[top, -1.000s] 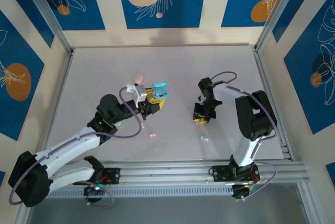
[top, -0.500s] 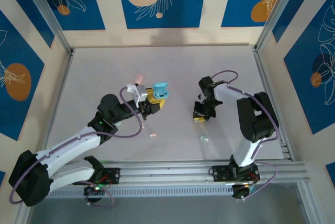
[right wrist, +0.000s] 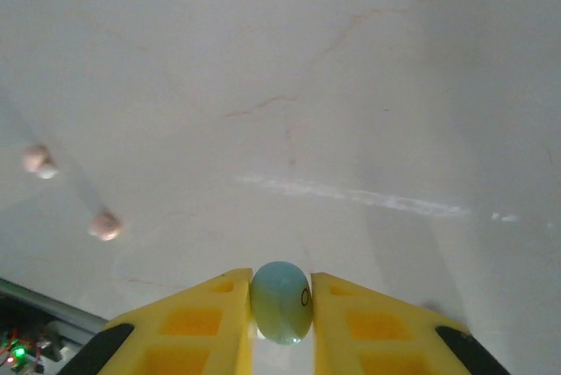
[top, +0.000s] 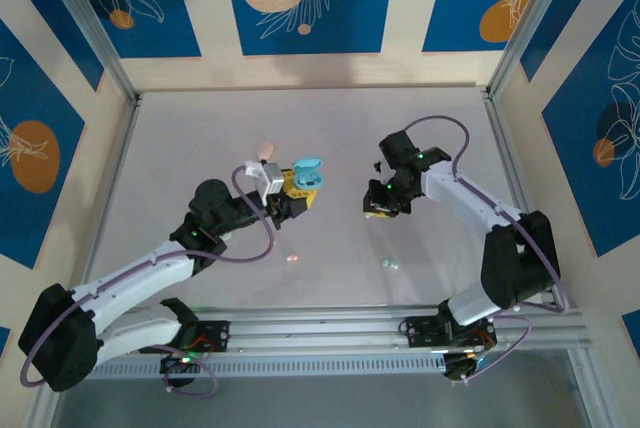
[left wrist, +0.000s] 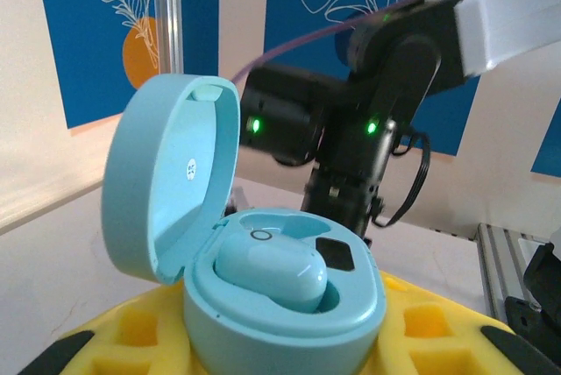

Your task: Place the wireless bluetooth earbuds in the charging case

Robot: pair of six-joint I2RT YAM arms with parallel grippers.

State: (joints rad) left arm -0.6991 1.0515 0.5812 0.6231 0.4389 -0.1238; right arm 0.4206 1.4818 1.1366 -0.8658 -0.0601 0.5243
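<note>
My left gripper (top: 291,194) is shut on the pale blue charging case (top: 306,174), held upright with its lid (left wrist: 166,182) open. One pale blue earbud (left wrist: 270,272) sits in a well of the case (left wrist: 289,327), and the well behind it is empty. The left gripper's yellow fingers (left wrist: 114,336) flank the case base. My right gripper (top: 378,205) hangs above the table to the case's right. It (right wrist: 280,305) is shut on a second pale blue earbud (right wrist: 280,298), pinched between its yellow fingers (right wrist: 206,327).
A pink bud (top: 292,258) and a pale blue bud (top: 389,264) lie on the table near the front. A pink rounded item (top: 265,151) lies behind the case. Two pink buds (right wrist: 104,225) (right wrist: 39,161) lie on the table in the right wrist view.
The right arm has risen off the table and stretched out, carrying its gripper and the earbud a little back and left. The left arm and the case have stayed put.
</note>
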